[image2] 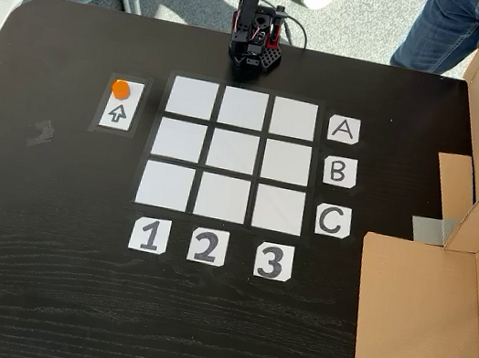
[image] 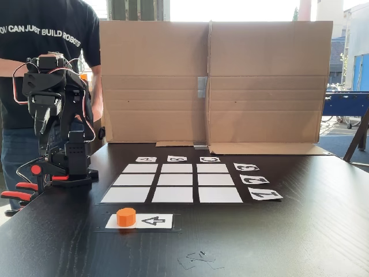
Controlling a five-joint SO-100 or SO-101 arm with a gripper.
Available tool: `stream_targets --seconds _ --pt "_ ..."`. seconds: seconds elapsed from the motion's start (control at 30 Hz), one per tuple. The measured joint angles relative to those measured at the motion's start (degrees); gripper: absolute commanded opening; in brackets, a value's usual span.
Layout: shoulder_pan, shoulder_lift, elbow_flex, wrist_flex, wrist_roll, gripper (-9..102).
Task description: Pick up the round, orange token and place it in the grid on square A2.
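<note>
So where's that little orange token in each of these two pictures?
A fixed view, from the front: the token sits low and left of centre, on the arrow card.
A fixed view, from above: the token sits upper left, left of the grid.
Shared landmark: the arrow card.

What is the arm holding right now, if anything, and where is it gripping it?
Nothing is held. The gripper hangs out to the side of the arm's base, its fingers around nothing, while the token sits apart on the arrow card beside the grid.
</note>
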Motion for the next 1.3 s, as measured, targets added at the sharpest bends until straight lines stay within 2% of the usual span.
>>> stream_targets --seconds 0.47,0.87,1.3 --pt "-8.2 -7.9 -2.8 0.7 1.8 44" --pt "-11.2 -16.5 -17.3 2.5 1.8 44" --pt "-15.9 -28.9 -18.6 2.5 1.8 44"
